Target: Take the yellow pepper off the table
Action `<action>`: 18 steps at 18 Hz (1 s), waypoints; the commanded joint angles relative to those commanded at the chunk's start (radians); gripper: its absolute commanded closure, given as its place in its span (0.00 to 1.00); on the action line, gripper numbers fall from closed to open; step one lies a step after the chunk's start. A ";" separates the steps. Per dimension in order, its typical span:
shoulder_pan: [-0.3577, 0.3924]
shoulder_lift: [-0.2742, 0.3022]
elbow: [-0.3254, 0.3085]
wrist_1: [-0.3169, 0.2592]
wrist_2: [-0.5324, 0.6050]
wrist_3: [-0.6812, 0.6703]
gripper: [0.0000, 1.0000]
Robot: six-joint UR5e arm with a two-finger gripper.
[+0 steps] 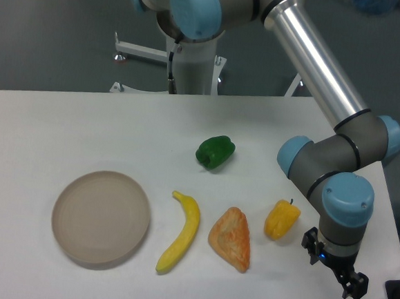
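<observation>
At the lower left of the white table (43,120) lies a round beige plate (101,216). Right of it come a yellow banana (181,232), then an orange-tan triangular pastry piece (232,238). A green pepper (215,151) sits above them, near the centre. The yellow pepper (281,219) rests on the table at the lower right. Just right of it hangs the gripper (335,269), holding nothing; I cannot tell how far its fingers are apart.

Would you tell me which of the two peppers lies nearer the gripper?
The yellow pepper, just left of the gripper; the green pepper sits farther back.
</observation>
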State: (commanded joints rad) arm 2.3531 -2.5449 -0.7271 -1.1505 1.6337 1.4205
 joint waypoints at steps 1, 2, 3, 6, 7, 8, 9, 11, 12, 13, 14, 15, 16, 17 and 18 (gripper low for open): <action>0.000 0.000 0.000 0.000 0.000 -0.002 0.00; 0.000 0.002 -0.005 0.000 0.000 -0.002 0.00; 0.000 0.003 -0.003 0.000 0.002 -0.002 0.00; 0.000 0.014 -0.008 -0.002 0.005 0.000 0.00; -0.002 0.024 -0.015 -0.005 0.006 0.000 0.00; -0.002 0.040 -0.032 -0.012 0.005 0.000 0.00; -0.002 0.057 -0.047 -0.021 0.003 0.000 0.00; -0.002 0.087 -0.063 -0.064 0.003 -0.002 0.00; 0.000 0.107 -0.072 -0.104 0.005 -0.002 0.00; 0.000 0.127 -0.086 -0.139 0.005 -0.006 0.00; 0.000 0.152 -0.112 -0.161 0.002 -0.024 0.00; 0.002 0.181 -0.147 -0.164 -0.006 -0.056 0.00; 0.006 0.205 -0.181 -0.170 -0.006 -0.069 0.00; 0.005 0.228 -0.219 -0.175 -0.005 -0.081 0.00; 0.003 0.250 -0.257 -0.179 0.001 -0.087 0.00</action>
State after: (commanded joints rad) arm 2.3562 -2.2951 -0.9844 -1.3299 1.6352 1.3331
